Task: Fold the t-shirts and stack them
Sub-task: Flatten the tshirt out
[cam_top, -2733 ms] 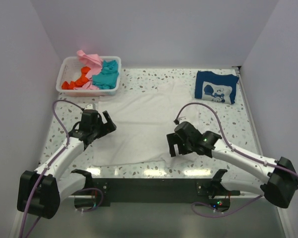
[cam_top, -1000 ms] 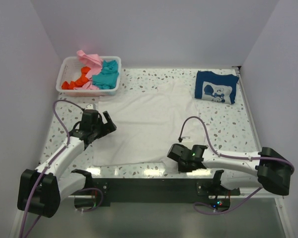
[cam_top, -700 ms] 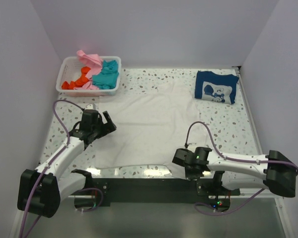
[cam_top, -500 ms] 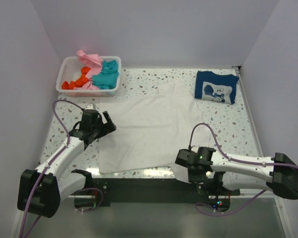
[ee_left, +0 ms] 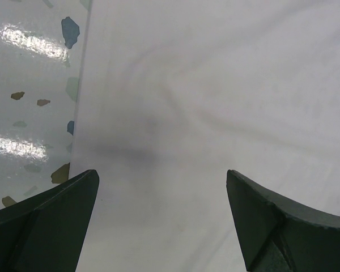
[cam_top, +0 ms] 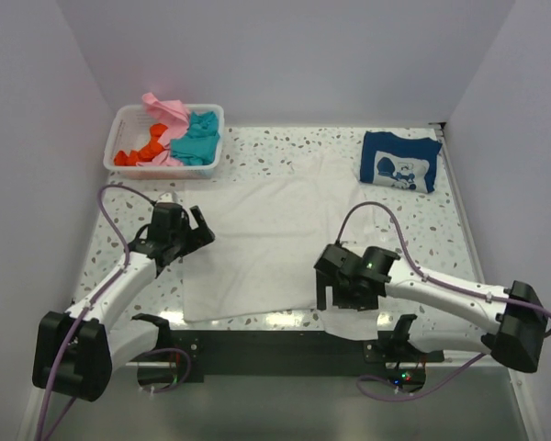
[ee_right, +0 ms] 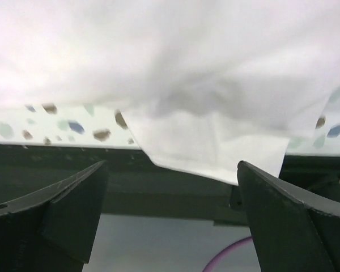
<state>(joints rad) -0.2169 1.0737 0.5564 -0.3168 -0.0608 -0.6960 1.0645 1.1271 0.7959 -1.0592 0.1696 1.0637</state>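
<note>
The white t-shirt (cam_top: 266, 230) is spread flat. The left gripper (ee_left: 161, 175) is held wide apart over its left edge. The right gripper (ee_right: 171, 170) is held wide apart over its near right corner, with nothing pinched.

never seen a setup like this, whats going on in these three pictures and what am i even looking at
This is a robot: a left arm and a right arm bolted at the near edge of a speckled table. The wide picture looks down from above and behind them. The other two come from a small camera on each wrist, so the dark wedges at the bottom are that arm's own fingers. A white t-shirt lies spread out in the middle, one corner hanging over the near edge. A folded navy t-shirt sits far right; a white basket far left holds more coloured t-shirts. The left fingers and right fingers are both open over the white shirt, holding nothing.
</note>
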